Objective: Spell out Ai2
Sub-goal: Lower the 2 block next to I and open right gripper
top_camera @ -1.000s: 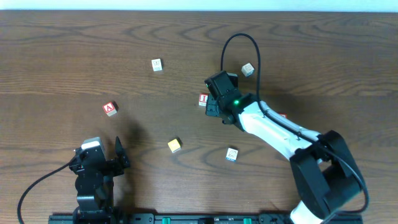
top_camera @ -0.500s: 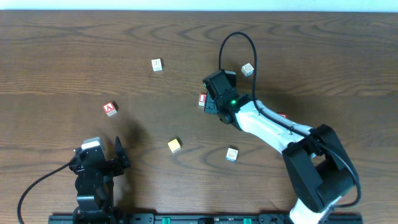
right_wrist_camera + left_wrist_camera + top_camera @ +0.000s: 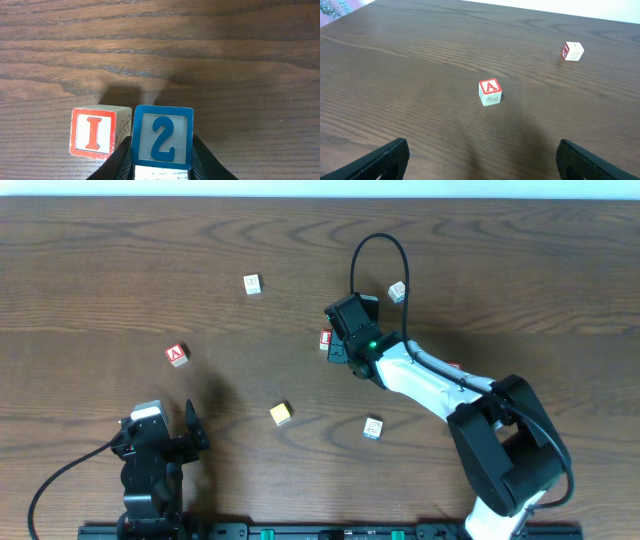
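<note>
My right gripper (image 3: pixel 162 160) is shut on the blue "2" block (image 3: pixel 163 136), held right beside the red "I" block (image 3: pixel 95 132), which sits to its left on the table. In the overhead view the right gripper (image 3: pixel 345 345) covers the "2" block, and the "I" block (image 3: pixel 325 339) shows at its left edge. The red "A" block (image 3: pixel 177 354) lies far left; it also shows in the left wrist view (image 3: pixel 490 92). My left gripper (image 3: pixel 480 160) is open and empty near the front left (image 3: pixel 160 445).
Other letter blocks lie around: a white one (image 3: pixel 252 284), one at the back (image 3: pixel 398 291), a yellow one (image 3: pixel 281 414), a blue-edged one (image 3: pixel 373 428), and a red one (image 3: pixel 453 367) partly under the right arm. A black cable (image 3: pixel 375 255) loops above the right gripper.
My right gripper has shifted slightly left and back with the "2" block, closing up against the "I" block. The left arm has not moved.
</note>
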`<state>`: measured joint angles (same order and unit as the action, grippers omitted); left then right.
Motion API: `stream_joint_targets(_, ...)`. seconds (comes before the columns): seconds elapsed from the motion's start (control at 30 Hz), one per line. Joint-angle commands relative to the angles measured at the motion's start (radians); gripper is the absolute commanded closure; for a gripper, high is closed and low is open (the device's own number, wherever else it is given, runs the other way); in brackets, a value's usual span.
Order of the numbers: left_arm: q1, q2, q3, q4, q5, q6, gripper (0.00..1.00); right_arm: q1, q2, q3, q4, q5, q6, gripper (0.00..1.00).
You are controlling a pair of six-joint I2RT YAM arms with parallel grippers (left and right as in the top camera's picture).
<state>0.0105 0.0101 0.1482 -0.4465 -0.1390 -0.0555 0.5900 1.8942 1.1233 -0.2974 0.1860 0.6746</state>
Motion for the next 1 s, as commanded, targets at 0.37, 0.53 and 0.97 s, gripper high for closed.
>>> stream_joint_targets(0.37,0.002,-0.006,-0.02,-0.005,-0.018,-0.008,0.05,-0.015,0.036,-0.001,0.015,0.027,-0.011,0.98)
stream_joint_targets(0.53,0.002,-0.006,-0.02,-0.004,-0.018,-0.008,0.05,-0.015,0.036,-0.001,0.018,0.027,-0.011,0.82)
stream_joint_targets(0.97,0.002,-0.006,-0.02,-0.004,-0.018,-0.008,0.05,-0.015,0.037,-0.001,0.018,0.026,-0.01,0.69)
